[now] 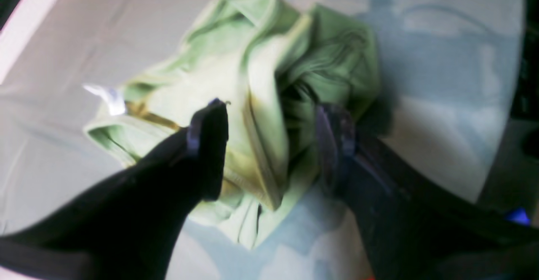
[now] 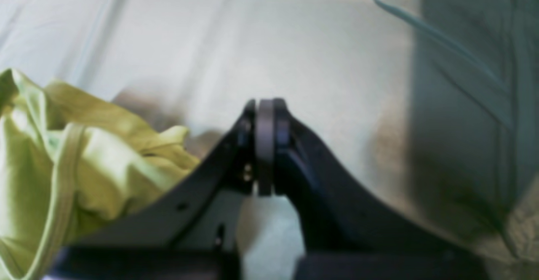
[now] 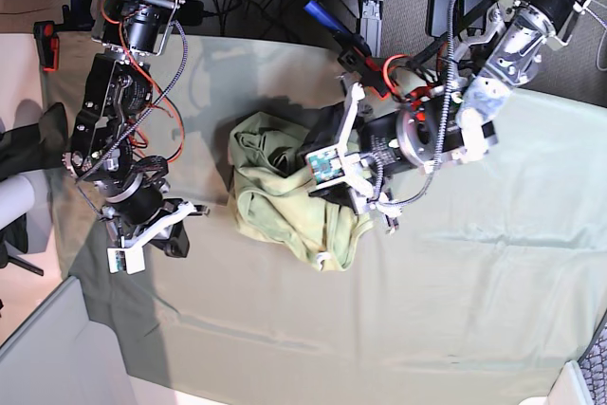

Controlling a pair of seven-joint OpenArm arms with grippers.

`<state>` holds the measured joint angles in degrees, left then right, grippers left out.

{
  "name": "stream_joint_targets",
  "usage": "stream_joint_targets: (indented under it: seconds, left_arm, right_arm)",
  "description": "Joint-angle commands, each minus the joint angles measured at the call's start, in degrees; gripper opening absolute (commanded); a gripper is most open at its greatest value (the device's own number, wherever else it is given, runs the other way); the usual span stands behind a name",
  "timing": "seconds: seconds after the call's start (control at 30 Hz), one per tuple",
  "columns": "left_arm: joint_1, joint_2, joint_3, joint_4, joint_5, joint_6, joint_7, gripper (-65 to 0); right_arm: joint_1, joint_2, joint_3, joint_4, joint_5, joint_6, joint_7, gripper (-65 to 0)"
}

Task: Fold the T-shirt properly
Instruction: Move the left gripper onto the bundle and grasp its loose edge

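the table cloth (image 3: 455,301) covers the whole worktop, grey-green and lightly creased; its near and right parts lie bare, and the far edge runs under cables and arm bases. the left edge is cut off by a pale panel at the near-left corner. the t-shirt (image 3: 285,201) sits crumpled in a heap a little left of the worktop's middle, well clear of every edge; its shape is lost in folds, so sleeves and collar are hard to tell apart, though a ribbed hem shows in the right wrist view. its right side is hidden under the left arm's wrist in the base view. the left gripper (image 1: 269,128) hangs over the heap with its jaws spread apart, one finger (image 1: 208,145) on either side of a bunched ridge of fabric; the wrist picture is blurred. the right gripper (image 2: 265,145) is pressed shut on nothing, above bare cloth near the left edge, just beside the shirt's edge.
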<state>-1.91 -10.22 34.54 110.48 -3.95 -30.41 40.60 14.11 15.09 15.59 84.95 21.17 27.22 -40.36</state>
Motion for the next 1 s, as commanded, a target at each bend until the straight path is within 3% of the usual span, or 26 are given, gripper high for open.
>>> stream_joint_targets:
  seconds: [0.0,0.1,0.23,0.53,0.67,0.83,0.97]
  left_arm:
    - [-0.96,1.42,0.33,-0.07,0.26,0.92,-1.44,-28.9]
    - [-1.38,4.22,0.59,-3.67,3.37,1.11,-2.12,-28.9]
    - [-3.56,6.49,0.59,-8.17,4.13,4.24,-2.23,-28.9]
    - [-5.68,6.71,1.14,-10.08,5.2,5.31,-1.62,-29.9]
    - [-5.68,6.71,3.72,-9.84,3.96,5.35,2.45,-43.1]
    - [-5.68,6.34,7.82,-8.94,3.43,5.31,8.55,-53.3]
    - [-5.73,4.76,7.45,-8.02,3.72,5.27,8.5,-55.0]
  right_arm:
    - [1.27,0.57,0.24,0.85,0.81,0.9,1.05,-65.0]
    - [1.27,0.57,0.24,0.85,0.94,0.9,0.92,-65.0]
    - [0.96,0.61,0.24,0.85,0.96,0.9,0.61,-65.0]
    - [-0.63,0.57,0.24,0.85,2.43,0.9,0.74,-65.0]
    - [-0.61,0.39,0.24,0.85,2.45,0.9,1.99,-65.0]
    - [-0.61,-0.02,0.22,0.85,3.41,0.9,3.28,-65.0]
    - [-0.66,0.0,0.24,0.85,3.45,0.92,3.21,-65.0]
